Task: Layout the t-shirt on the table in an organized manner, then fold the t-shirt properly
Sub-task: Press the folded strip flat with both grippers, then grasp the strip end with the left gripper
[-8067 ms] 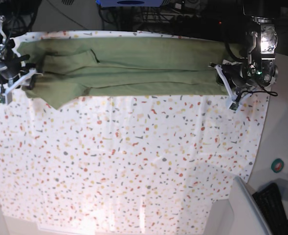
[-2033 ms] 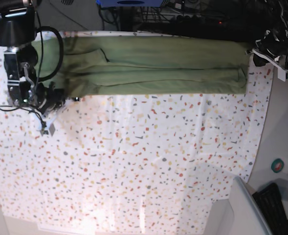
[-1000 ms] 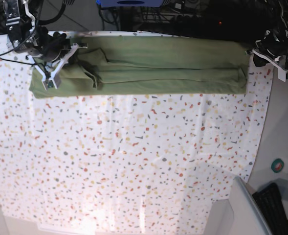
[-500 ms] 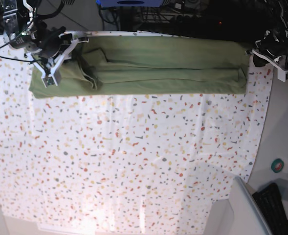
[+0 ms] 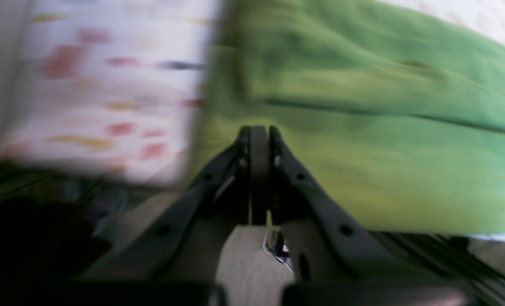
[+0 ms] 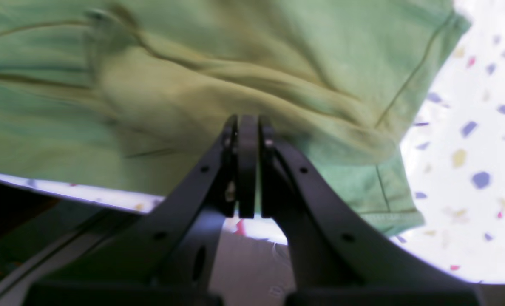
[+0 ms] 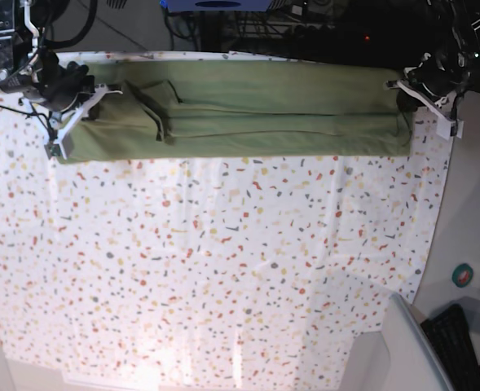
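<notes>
The t-shirt [image 7: 248,110], a strip at the bench's [image 7: 223,269] 12 o'clock, is best end-gripped evenly; both claws [image 5: 259,140] [image 6: 247,127] are closed, empty.

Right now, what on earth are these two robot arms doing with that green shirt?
They are folding a plain olive-green cotton t-shirt, which lies as a long band along the far edge of the speckled white cloth-covered table. The right gripper is at one end and the left gripper at the other. Both wrist views show the jaws closed, though a grip on fabric isn't clear.
</notes>
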{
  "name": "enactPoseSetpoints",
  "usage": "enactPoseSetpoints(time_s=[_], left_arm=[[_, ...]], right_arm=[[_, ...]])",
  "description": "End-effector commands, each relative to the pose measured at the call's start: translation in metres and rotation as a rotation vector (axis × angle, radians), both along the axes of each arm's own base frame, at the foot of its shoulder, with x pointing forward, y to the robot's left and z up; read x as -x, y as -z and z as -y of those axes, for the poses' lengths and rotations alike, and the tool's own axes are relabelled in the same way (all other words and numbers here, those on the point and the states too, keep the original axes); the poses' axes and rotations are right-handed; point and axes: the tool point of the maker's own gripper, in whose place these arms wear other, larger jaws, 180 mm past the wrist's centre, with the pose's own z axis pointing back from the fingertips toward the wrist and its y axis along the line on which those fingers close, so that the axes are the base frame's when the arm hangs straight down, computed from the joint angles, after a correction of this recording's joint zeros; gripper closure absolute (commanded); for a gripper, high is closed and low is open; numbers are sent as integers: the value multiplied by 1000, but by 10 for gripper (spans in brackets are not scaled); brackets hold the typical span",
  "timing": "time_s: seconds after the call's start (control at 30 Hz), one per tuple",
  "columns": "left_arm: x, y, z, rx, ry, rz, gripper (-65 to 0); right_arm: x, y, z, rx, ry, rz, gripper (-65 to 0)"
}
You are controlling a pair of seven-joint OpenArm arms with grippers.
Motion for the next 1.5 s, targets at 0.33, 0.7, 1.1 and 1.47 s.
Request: enactPoseSetpoints(time_s=[0.33,0.7,1.1,1.47], left_arm=[[-22,20,-1,-52,38,-38,0],[-62,70,57,-21,180,-155,0],[-101,57,111,-18,248,-86,0],[-83,16,91,-143,273,6,0]], right_arm=[[-9,13,11,-10,70,12,0],[-24,58,51,28,148,-59,0],[-38,59,99,110,173,-33,0],[-52,31,90,117,126,61,0]])
